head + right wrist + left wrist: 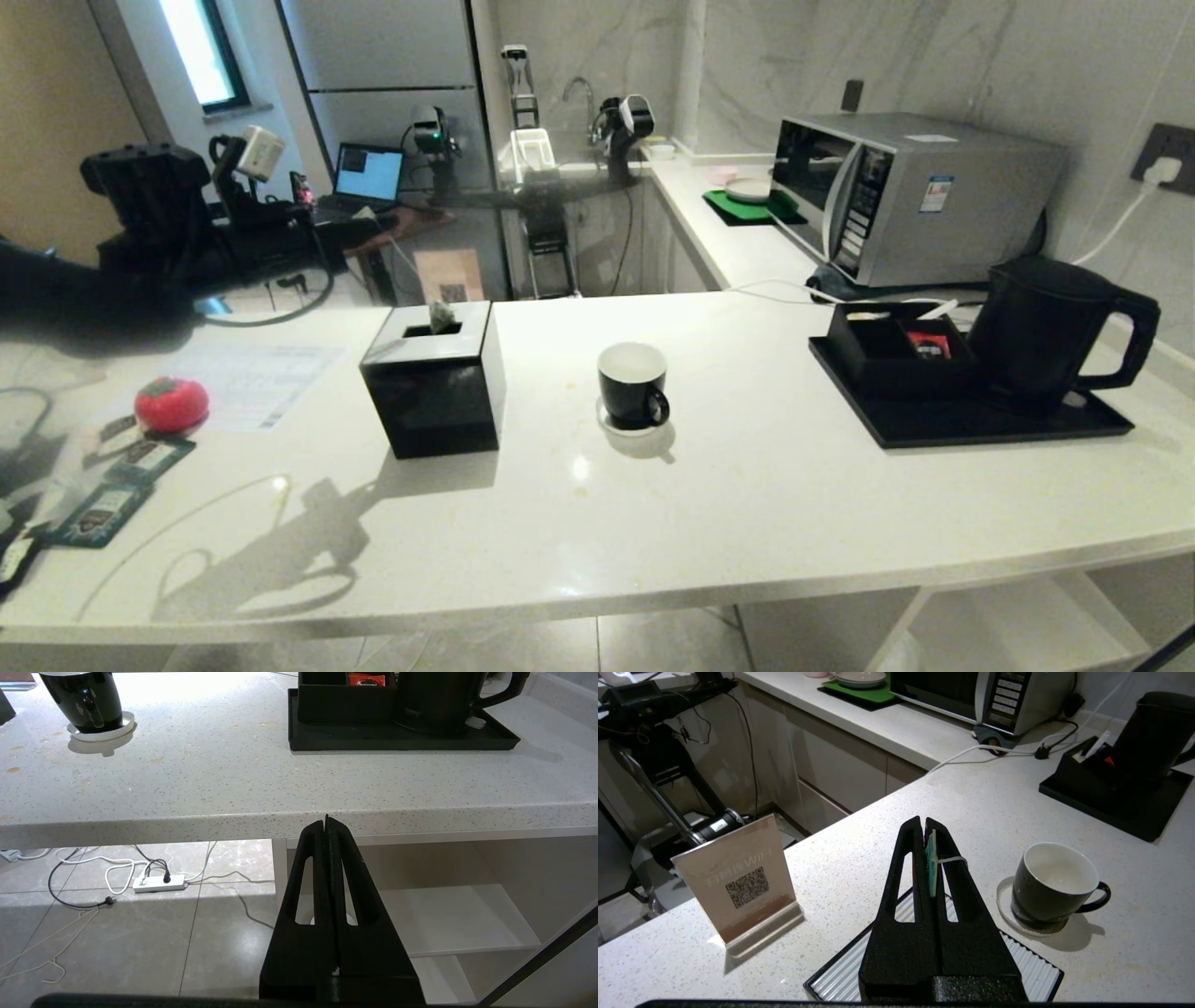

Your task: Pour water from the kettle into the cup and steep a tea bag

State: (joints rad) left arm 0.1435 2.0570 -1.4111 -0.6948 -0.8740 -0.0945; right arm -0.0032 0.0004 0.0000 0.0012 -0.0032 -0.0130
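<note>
One cup (1052,884) beside left pincer (924,828)

A pale speckled stone counter (747,485) is backed by grey-veined marble walls (934,56). A bright window (199,47) is set at the far left. Glossy grey floor tiles (117,933) are seen beneath, with open white shelving (444,914).

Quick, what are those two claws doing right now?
Left gripper: jaws closed on a small green tag with white string.
Right gripper: jaws closed, holding nothing, below the counter edge.
</note>
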